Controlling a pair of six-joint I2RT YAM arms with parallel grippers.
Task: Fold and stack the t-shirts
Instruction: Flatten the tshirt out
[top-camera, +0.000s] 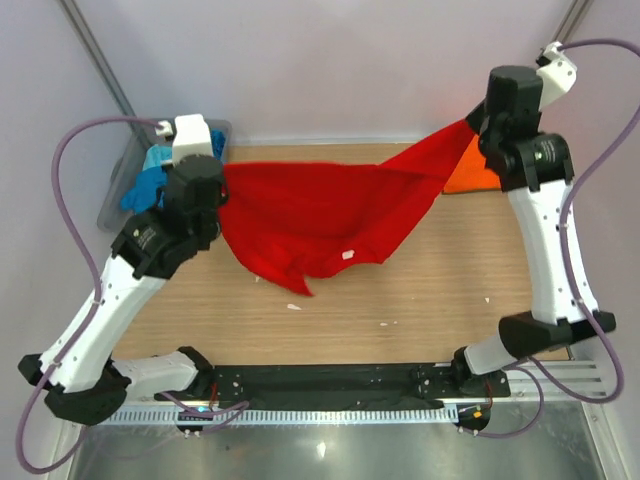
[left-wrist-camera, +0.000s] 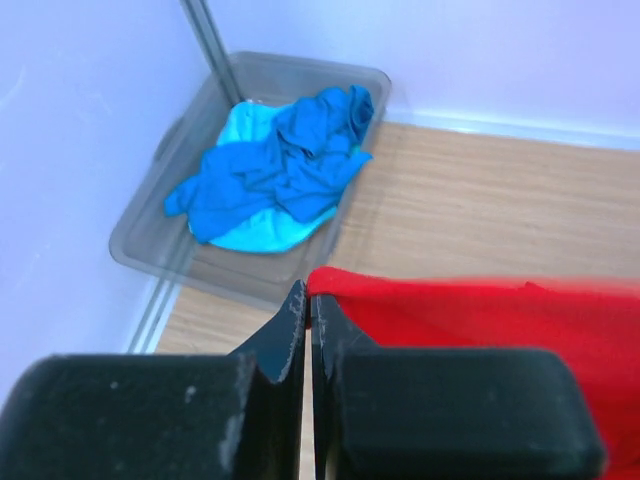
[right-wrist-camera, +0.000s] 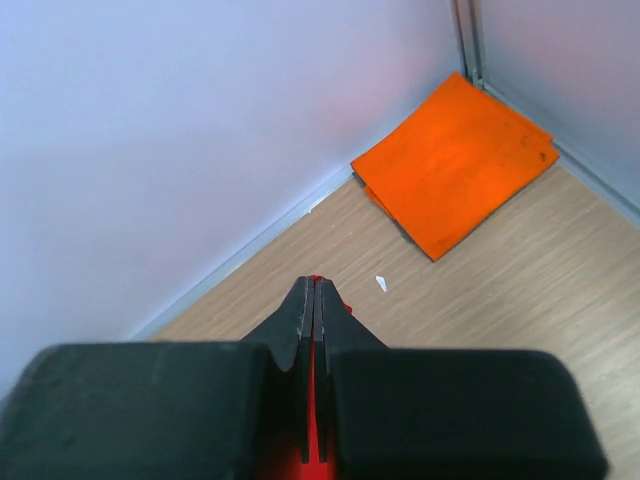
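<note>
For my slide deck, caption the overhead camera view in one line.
Left gripper and right gripper hold a red t-shirt stretched over the table; a folded orange t-shirt lies far right.

Red shirt matt cloth; table wood-grain, perhaps laminate; tub translucent plastic.

Wooden table: folded orange t-shirt far right corner; white scraps mid-table; grey tub beside far left edge.

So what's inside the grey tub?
A crumpled blue shirt lies on top of a turquoise shirt in the tub. Most of the turquoise one, and anything beneath them, is covered.
</note>
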